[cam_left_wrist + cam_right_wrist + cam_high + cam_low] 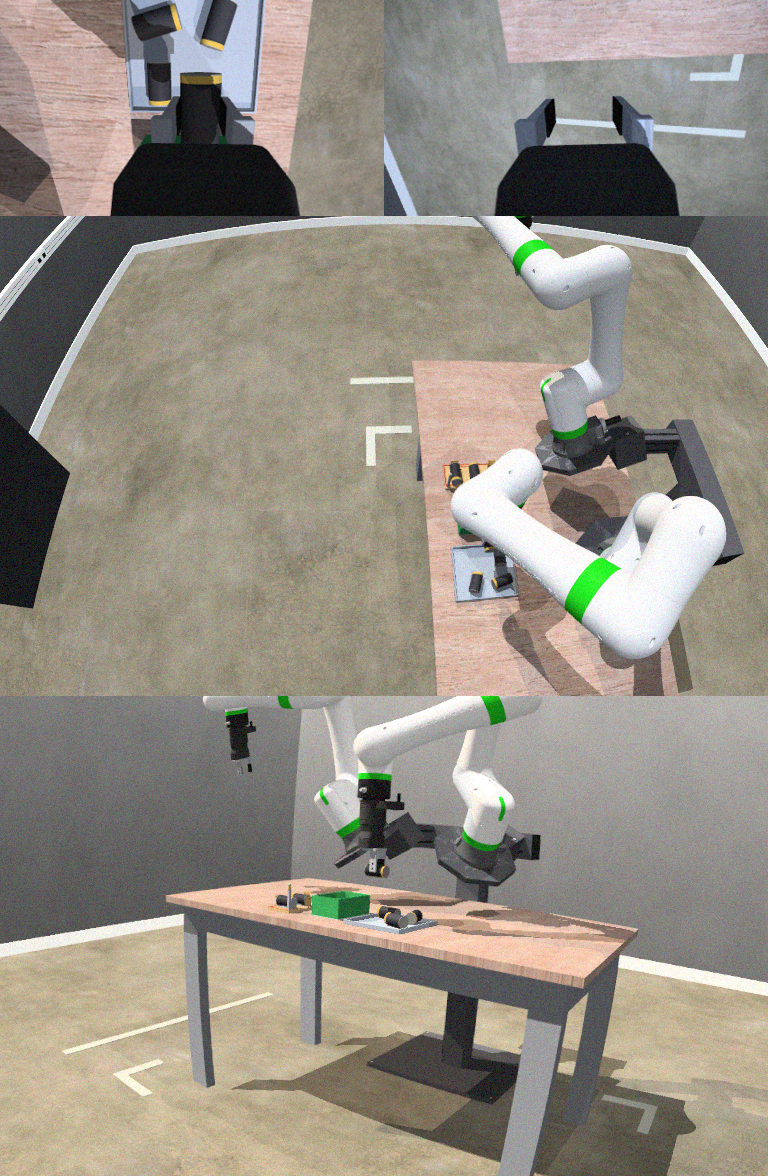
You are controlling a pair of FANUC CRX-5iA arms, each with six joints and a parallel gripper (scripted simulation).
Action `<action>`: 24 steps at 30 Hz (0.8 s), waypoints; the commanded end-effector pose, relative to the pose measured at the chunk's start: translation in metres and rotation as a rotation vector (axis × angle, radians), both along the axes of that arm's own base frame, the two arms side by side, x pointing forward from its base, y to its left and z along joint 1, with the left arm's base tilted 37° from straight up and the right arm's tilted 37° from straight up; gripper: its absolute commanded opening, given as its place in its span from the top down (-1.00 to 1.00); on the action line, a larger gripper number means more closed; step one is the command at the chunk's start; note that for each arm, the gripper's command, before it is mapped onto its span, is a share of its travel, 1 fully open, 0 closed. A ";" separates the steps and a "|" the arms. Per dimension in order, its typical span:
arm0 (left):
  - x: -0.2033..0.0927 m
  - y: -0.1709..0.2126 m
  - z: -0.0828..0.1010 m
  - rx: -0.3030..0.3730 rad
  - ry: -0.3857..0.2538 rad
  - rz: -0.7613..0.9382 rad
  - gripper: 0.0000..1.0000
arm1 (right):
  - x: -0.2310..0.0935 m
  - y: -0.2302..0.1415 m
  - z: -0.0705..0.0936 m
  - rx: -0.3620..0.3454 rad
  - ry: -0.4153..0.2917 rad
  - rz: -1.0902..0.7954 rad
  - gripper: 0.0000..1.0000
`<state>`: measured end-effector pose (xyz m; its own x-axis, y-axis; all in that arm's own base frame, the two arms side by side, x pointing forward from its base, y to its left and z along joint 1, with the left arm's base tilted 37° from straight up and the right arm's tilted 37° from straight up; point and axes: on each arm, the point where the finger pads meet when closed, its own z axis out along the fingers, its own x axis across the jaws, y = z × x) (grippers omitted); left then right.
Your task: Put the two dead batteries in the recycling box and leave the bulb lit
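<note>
Tool on the left arm, partly open, grasps a black, yellow-banded battery above the table.

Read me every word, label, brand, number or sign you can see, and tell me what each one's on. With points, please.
No text is readable in any view.
Orange-tan battery holder board [465,476] [279,909]: any marks are too small or hidden.
Black cylindrical battery with a yellow end band [475,582] [396,919] [219,22], in the tray: no readable lettering.

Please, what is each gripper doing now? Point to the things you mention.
Left gripper [376,870] [201,114]: closed on a black battery [370,869] [200,101].
Right gripper [244,769] [583,116]: open, nothing between its fingers.
</note>
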<state>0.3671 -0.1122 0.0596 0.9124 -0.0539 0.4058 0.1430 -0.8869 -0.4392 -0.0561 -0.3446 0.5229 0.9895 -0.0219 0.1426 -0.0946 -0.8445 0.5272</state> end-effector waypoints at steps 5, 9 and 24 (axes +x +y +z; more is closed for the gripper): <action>0.016 0.018 -0.033 -0.002 -0.001 0.000 -0.15 | -0.001 0.000 0.001 -0.002 0.000 -0.001 -1.00; 0.030 0.035 -0.062 -0.001 -0.001 0.000 -0.15 | -0.001 0.000 0.001 -0.002 0.000 -0.001 -1.00; 0.030 0.035 -0.062 -0.001 -0.001 0.000 -0.15 | -0.001 0.000 0.001 -0.002 0.000 -0.001 -1.00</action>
